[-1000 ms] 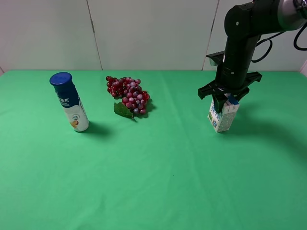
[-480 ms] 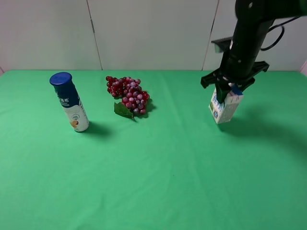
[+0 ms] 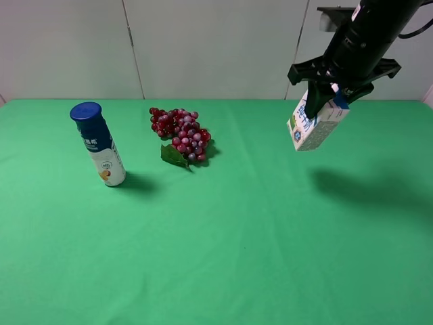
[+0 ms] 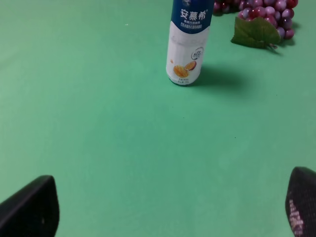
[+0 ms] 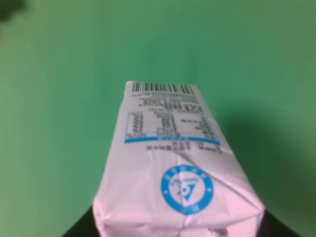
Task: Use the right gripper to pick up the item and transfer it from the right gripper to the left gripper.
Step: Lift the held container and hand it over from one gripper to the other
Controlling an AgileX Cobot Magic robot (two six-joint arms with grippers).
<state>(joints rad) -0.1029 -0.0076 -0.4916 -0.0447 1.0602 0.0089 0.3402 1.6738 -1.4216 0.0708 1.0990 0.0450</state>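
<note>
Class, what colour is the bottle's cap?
Blue; the cap shows best in the exterior high view.

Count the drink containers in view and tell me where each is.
2. The blue-capped bottle stands upright on the table, left in the high view. The milk carton hangs tilted in the right gripper, off the table at right. None looks hidden.

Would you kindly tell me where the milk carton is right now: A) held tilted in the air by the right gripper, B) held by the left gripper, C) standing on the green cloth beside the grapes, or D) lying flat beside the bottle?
A: the milk carton hangs tilted above the green cloth, its folded top clamped in the right gripper, with its shadow lying apart from it.
</note>
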